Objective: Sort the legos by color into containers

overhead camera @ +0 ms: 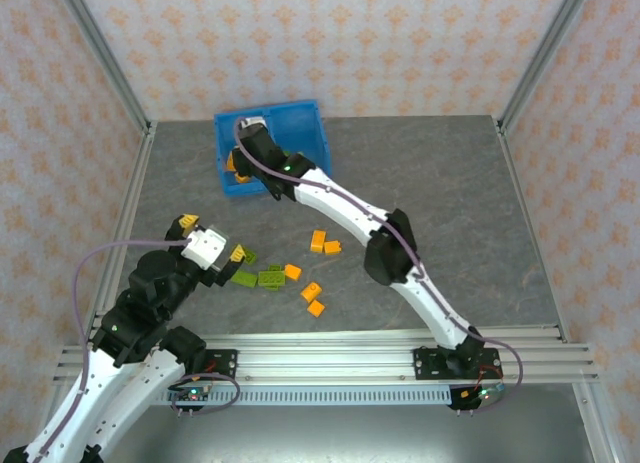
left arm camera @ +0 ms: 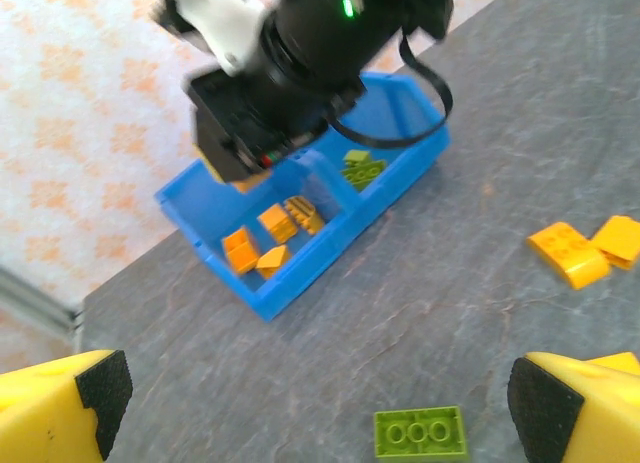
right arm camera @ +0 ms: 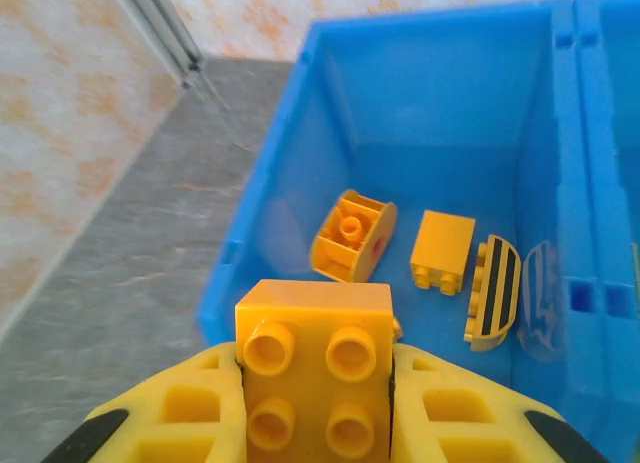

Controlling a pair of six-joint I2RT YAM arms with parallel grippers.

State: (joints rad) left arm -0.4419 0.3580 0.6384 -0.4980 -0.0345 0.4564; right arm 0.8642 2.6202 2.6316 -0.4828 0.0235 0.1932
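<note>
Right wrist view: the right pincer (right arm camera: 315, 408) is squeezed shut on an orange brick (right arm camera: 315, 348), over the orange side of the blue bin (right arm camera: 420, 93). It should open low, well inside the walls, near the other orange bricks (right arm camera: 443, 245). The left pincer (left arm camera: 320, 403) is wide open and empty.

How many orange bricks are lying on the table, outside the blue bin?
5 orange bricks: a close pair mid-table, one beside the green bricks, two nearer the front rail. The left arm may hide more.
</note>
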